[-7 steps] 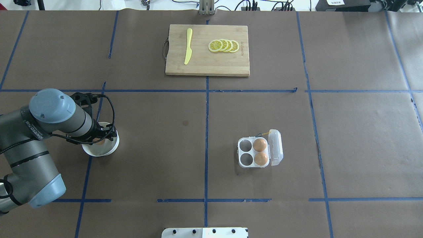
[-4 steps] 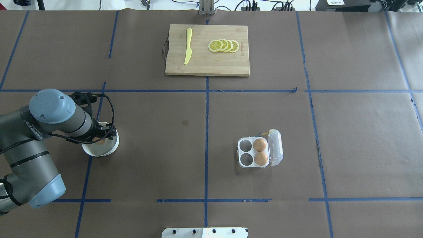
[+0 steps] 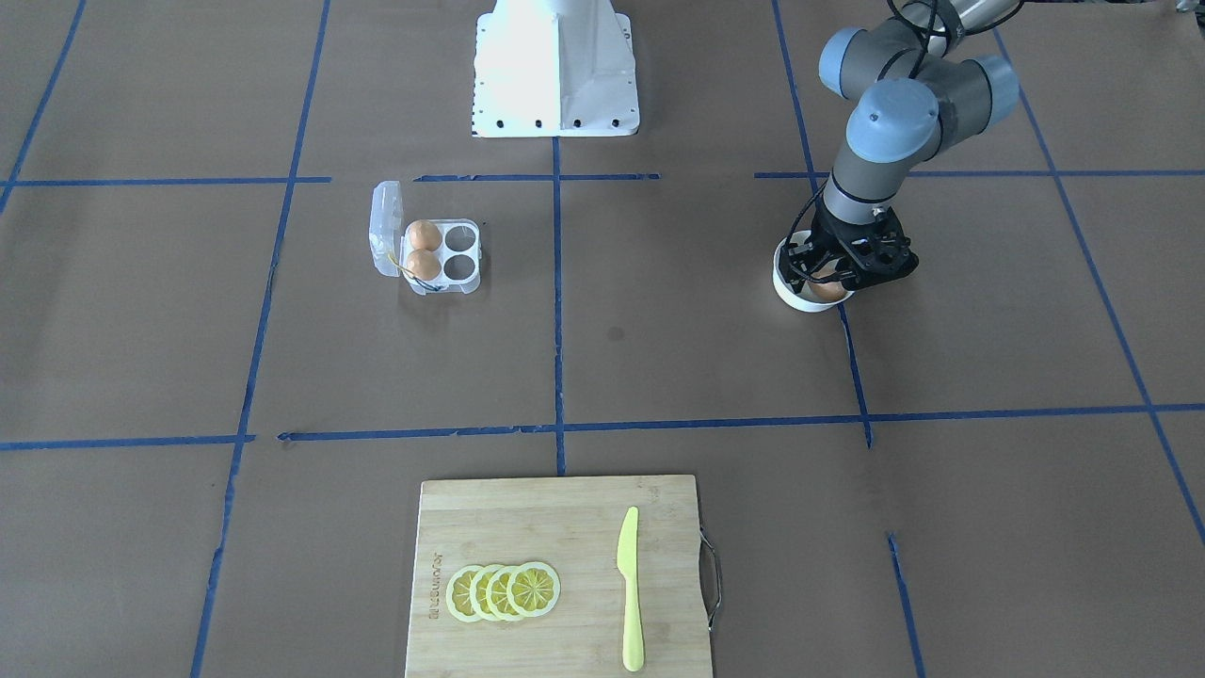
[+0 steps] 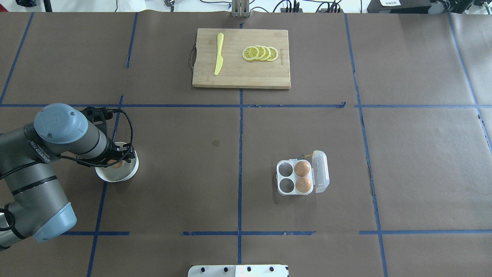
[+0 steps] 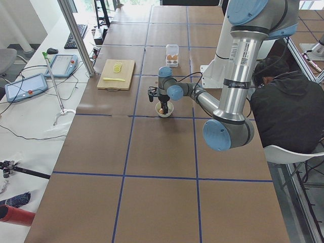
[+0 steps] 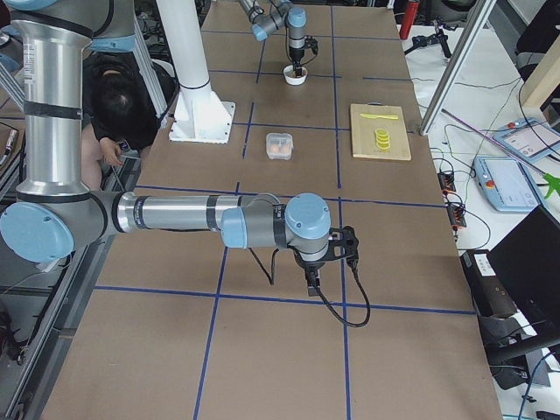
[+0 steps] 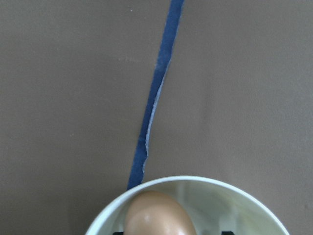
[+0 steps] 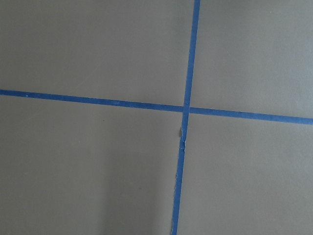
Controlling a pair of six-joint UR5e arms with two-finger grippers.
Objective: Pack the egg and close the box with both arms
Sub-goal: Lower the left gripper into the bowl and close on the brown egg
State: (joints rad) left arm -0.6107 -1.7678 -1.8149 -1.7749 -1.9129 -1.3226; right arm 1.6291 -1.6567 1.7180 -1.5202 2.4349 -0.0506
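Note:
One egg (image 4: 117, 164) lies in a round white bowl (image 4: 115, 177) at the left of the table. My left gripper (image 4: 115, 162) reaches down into the bowl. In the left wrist view the egg (image 7: 159, 215) sits between two black fingertips, the right one apart from it, so the gripper is open. The clear box (image 4: 278, 177) stands right of centre with its lid (image 4: 321, 171) open to the right. It holds two eggs (image 4: 302, 168) in the cells by the lid, and the other two cells are empty. My right gripper (image 6: 312, 278) hovers over bare table far from the box; I cannot tell its state.
A wooden cutting board (image 4: 241, 77) with a yellow knife (image 4: 219, 54) and lemon slices (image 4: 260, 53) lies at the far middle. The white pedestal (image 3: 555, 66) stands at the robot's side. A seated person (image 5: 283, 101) is beside the table.

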